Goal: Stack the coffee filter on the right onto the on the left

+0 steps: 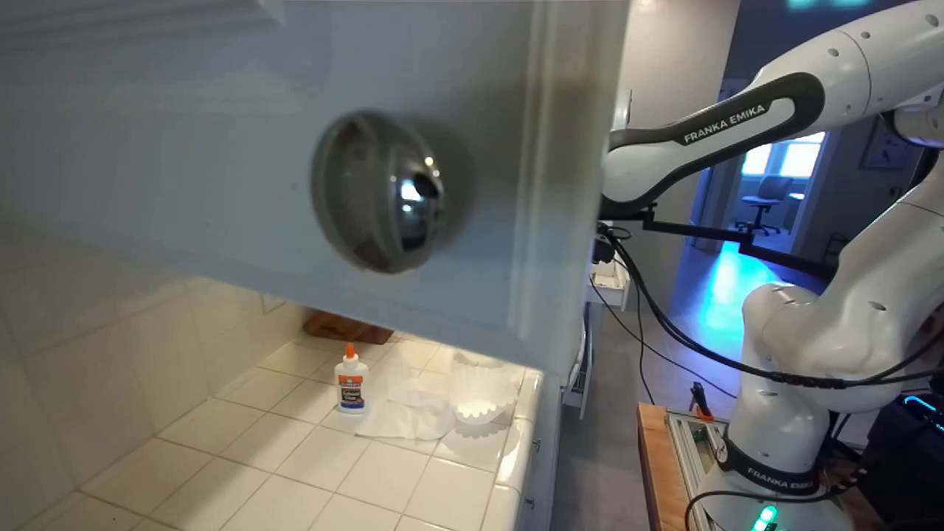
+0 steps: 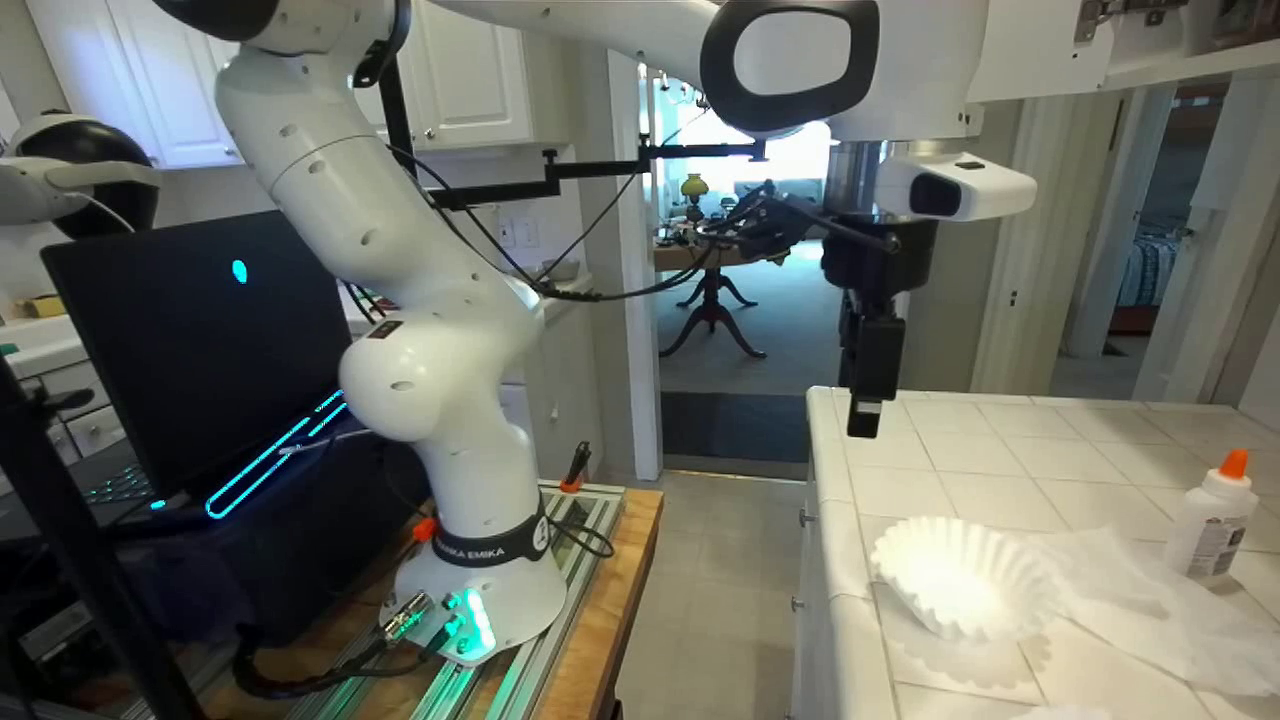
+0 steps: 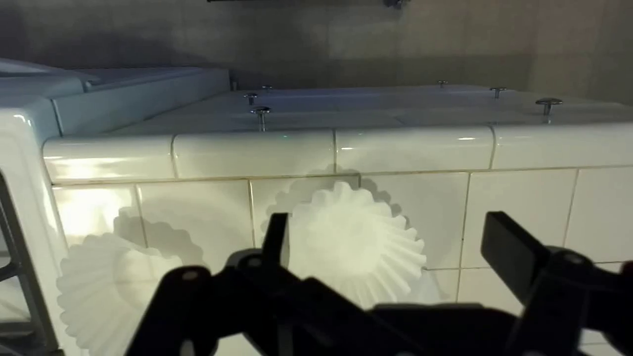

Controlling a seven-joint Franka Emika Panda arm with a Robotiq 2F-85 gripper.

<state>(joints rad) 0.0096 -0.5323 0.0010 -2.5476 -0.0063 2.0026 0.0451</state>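
The Robotiq gripper [image 3: 394, 244] hangs above the white tiled countertop [image 2: 985, 450], its two fingers [image 3: 512, 257] spread wide. Between them, in the wrist view, shows a fluted white coffee filter [image 3: 351, 237] lying near the rounded counter edge [image 3: 415, 148] — one finger overlaps its side from that camera. A second coffee filter [image 3: 99, 291] sits toward that view's left, apart from the first and next to the stove [image 3: 24, 143], partly hidden behind the gripper. In both exterior views an orange-tipped glue bottle [image 2: 1212, 525] stands on the tiles, crumpled translucent sheeting [image 2: 1150, 605] between it and a coffee filter. A cabinet door [image 1: 228, 162] blocks much of an exterior view.
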